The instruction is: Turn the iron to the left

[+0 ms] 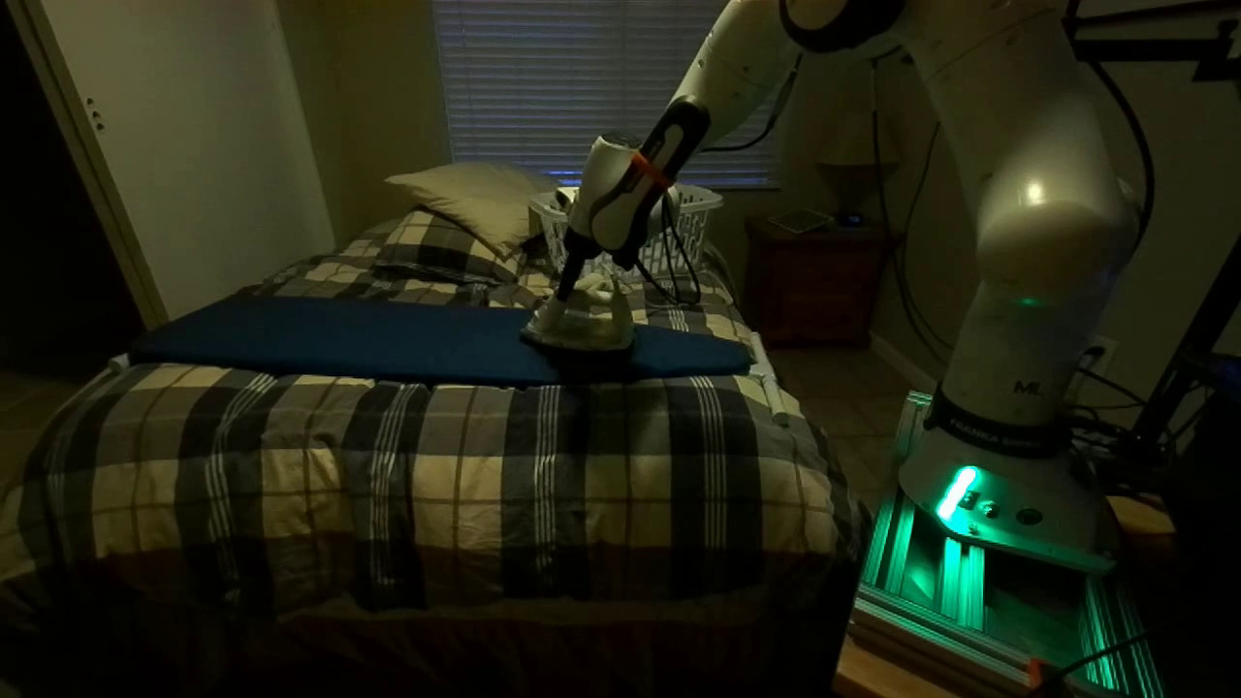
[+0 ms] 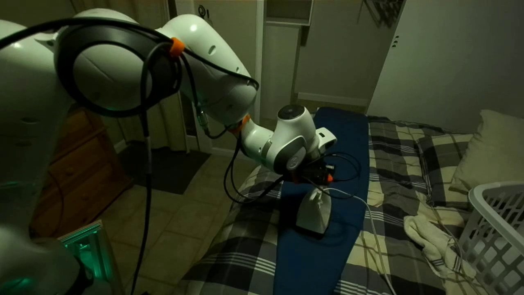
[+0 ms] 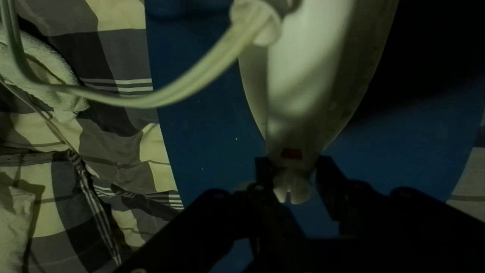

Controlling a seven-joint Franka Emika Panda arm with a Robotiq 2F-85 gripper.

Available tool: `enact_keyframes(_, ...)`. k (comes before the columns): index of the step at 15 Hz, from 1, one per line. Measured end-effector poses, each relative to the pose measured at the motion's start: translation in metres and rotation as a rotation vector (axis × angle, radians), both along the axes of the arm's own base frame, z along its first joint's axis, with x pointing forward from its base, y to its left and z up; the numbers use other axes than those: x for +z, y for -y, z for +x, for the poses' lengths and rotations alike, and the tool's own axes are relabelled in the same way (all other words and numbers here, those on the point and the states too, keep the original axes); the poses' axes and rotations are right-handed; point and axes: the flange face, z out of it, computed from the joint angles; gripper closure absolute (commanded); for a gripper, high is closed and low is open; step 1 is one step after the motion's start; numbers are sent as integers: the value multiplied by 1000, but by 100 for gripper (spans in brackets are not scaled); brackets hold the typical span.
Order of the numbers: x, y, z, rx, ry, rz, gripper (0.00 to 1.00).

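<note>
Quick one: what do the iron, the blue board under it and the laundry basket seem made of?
Iron: probably hard plastic body, smooth, going by its soft sheen; painted metal not ruled out.
Blue board: likely fabric covered, matte, showing small pale specks.
Laundry basket: probably moulded plastic, smooth, with regular openings through its wall.

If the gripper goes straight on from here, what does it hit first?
Likely the iron, whose narrow end the gripper straddles; the board lies under it. Exact depth is unclear.

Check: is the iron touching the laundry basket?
Apart. An exterior view shows the blue ironing board and plaid bedspread separating the iron from the laundry basket.
</note>
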Motion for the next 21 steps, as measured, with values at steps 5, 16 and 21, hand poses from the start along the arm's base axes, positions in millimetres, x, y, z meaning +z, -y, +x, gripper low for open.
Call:
enact_keyframes(5, 30, 6, 0, -18, -35, -12, 5)
enact_keyframes(16, 175, -1, -25, -120, -258, 19, 0)
enact_keyframes(21, 195, -4, -30, -126, -287, 14, 0)
